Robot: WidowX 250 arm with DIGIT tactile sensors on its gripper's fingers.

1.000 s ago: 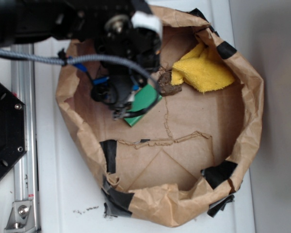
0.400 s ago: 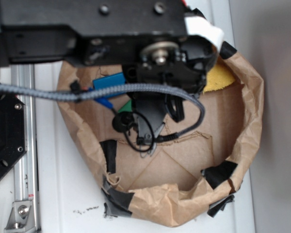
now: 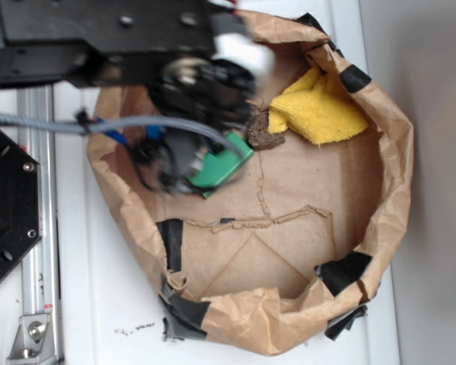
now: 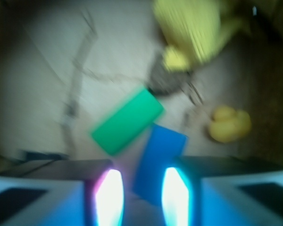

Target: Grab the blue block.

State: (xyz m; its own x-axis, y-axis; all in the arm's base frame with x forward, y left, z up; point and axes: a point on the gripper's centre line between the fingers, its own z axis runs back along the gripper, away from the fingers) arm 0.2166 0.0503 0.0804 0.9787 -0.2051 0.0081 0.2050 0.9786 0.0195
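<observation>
Near the worktop's far-left corner, inside the paper bag [image 3: 399,163], the gripper [image 4: 141,195] hangs with its fingers spread, nothing between them but air. In the wrist view the blue block [image 4: 160,160] lies just ahead, its near end reaching between the fingertips, with one corner against the green slab [image 4: 127,121]. A clean grab probably needs straight descent, straddling only the blue piece, without nudging green.

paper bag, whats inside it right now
Inside the paper bag: a green slab, yellow cloth, a brown lump. The wrist view adds the blue block and a yellow duck, both covered by the arm from outside.
</observation>
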